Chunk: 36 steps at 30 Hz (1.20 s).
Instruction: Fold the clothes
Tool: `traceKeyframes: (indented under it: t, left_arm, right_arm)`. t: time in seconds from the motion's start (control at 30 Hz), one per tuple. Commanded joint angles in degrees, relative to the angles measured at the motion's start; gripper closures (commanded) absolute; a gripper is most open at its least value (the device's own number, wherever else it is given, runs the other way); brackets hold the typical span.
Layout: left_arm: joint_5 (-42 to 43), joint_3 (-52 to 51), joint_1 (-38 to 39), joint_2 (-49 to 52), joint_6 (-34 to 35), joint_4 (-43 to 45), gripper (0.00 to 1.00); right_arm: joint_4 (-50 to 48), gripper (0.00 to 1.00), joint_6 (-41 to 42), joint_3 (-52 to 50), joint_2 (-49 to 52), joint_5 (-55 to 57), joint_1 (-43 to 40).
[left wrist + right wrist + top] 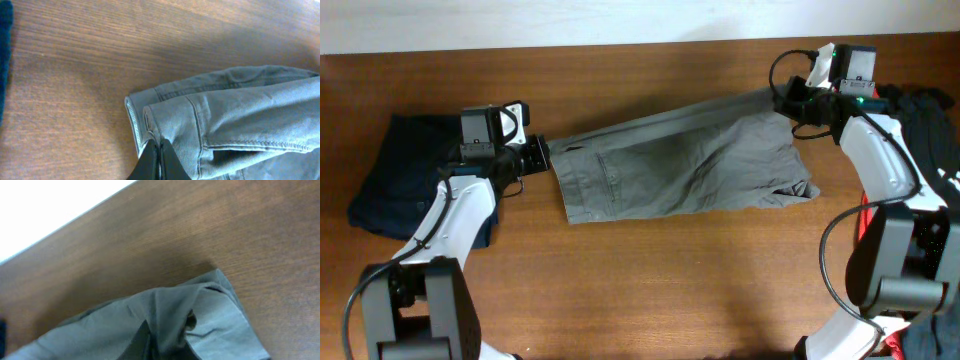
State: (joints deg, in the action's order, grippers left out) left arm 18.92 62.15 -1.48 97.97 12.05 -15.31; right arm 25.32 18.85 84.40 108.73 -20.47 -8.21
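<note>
Across the brown wooden table (650,290), wrinkled grey-khaki cotton shorts (680,165) lie stretched out between my arms. My left gripper (538,155) is clenched on the waistband edge; my right gripper (786,100) seems pinched on the far leg hem, though that view is blurred. Spreading looks finished; next I judge one end must carry over onto the other.

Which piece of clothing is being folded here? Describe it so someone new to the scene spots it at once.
On the wooden table, look between the two arms. The grey-khaki shorts lie spread there, waistband pinched by the left gripper, far corner drawn up to the right gripper. Unlike the dark navy garment at the left edge, they are pale grey and wrinkled.
</note>
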Motion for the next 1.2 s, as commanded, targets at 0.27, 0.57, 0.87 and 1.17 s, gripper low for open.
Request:
traceKeyframes:
  t: [0.27, 0.57, 0.87, 1.17]
  left_arm:
    - [-5.6, 5.6, -3.9, -3.1, -2.9, -7.2, 0.05]
    - [1.2, 6.7, 2.4, -5.2, -6.6, -22.6, 0.31]
    - [-3.7, 2.5, 11.5, 4.4, -9.2, -24.3, 0.79]
    - [-5.7, 2.5, 11.5, 11.3, -9.1, -27.3, 0.95]
  right_arm:
    - [10.8, 0.34, -4.3, 4.2, -2.8, 3.5, -5.0]
    - [29.9, 0.36, -5.1, 3.5, -5.0, 2.9, -1.6]
    - [23.3, 0.84, -4.0, -3.4, 3.0, 3.6, 9.1]
    - [29.2, 0.96, 1.2, -5.2, 11.5, 21.5, 6.4]
